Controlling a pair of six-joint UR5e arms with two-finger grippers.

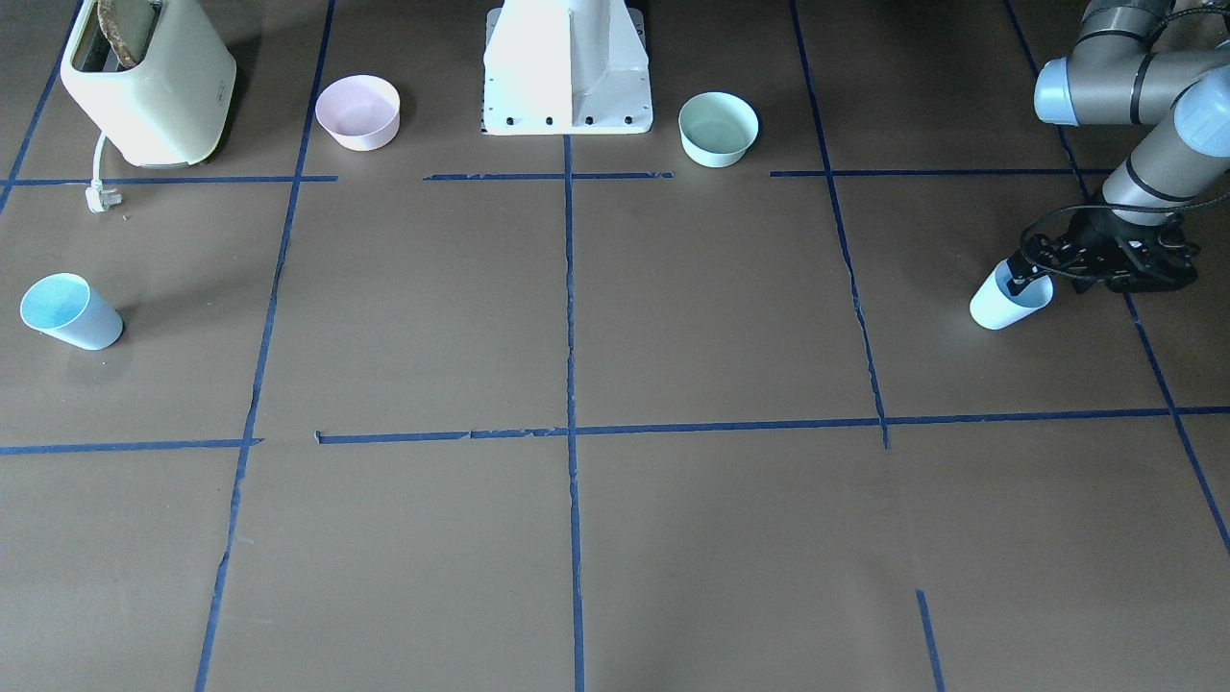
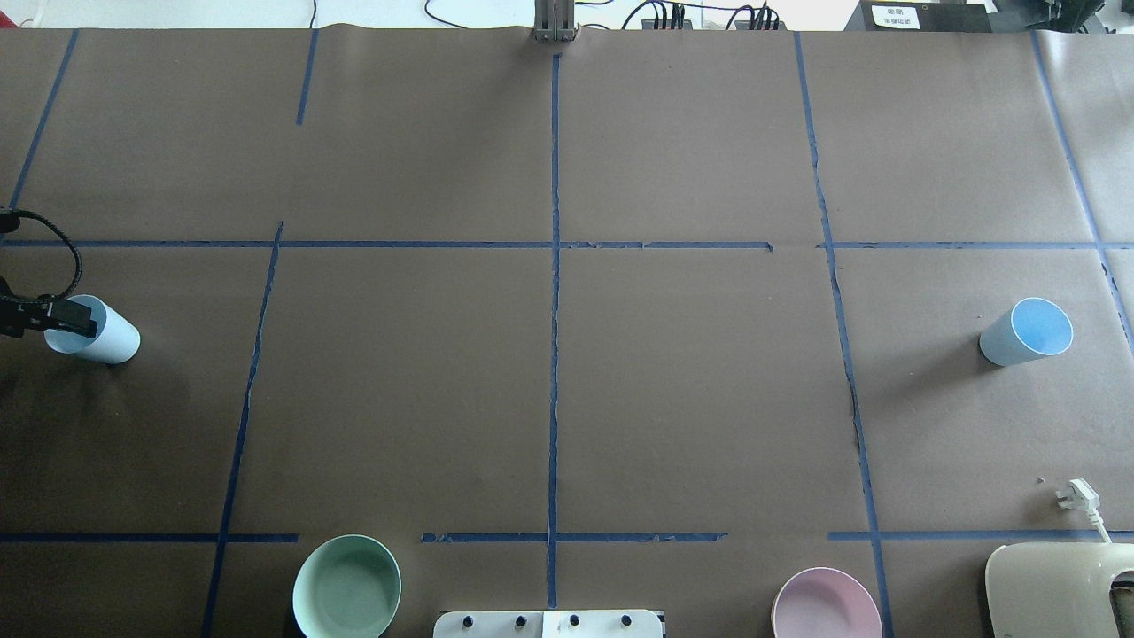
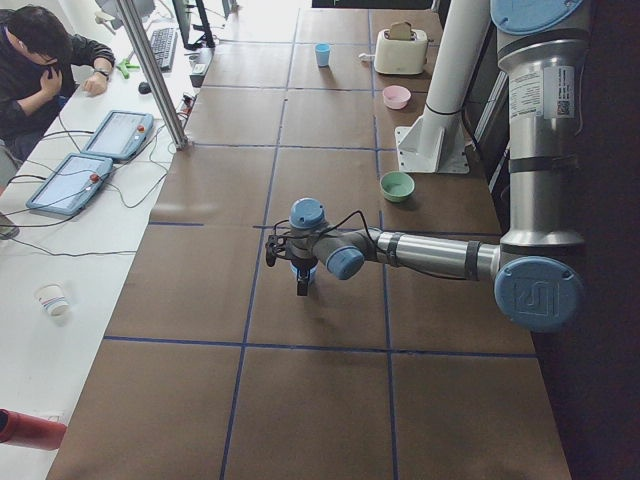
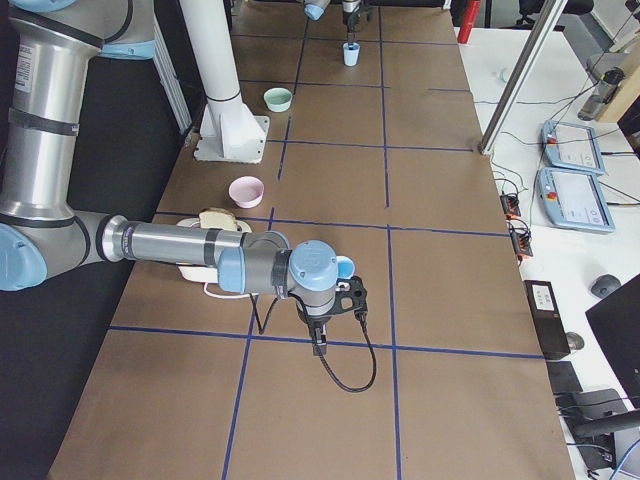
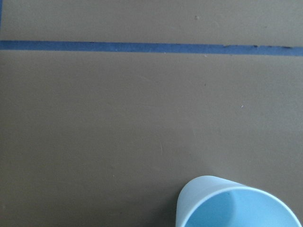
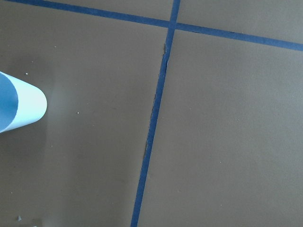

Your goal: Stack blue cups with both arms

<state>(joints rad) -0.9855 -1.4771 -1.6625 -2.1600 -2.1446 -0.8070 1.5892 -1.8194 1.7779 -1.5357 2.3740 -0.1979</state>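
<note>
One blue cup (image 1: 1004, 300) stands at the table's end on my left side; it also shows in the overhead view (image 2: 111, 337) and low in the left wrist view (image 5: 236, 203). My left gripper (image 1: 1020, 274) (image 2: 80, 321) is at its rim with one finger inside the cup and looks open. The other blue cup (image 1: 69, 309) (image 2: 1026, 332) stands at the opposite end and shows at the left edge of the right wrist view (image 6: 21, 106). My right gripper (image 4: 335, 310) hangs just beside this cup (image 4: 345, 267); I cannot tell whether it is open or shut.
A cream toaster (image 1: 149, 82) with a loose plug (image 1: 101, 197), a pink bowl (image 1: 357, 112) and a mint-green bowl (image 1: 718, 128) stand along the robot's side, around the white pedestal (image 1: 567, 67). An operator (image 3: 40, 60) sits at the side desk.
</note>
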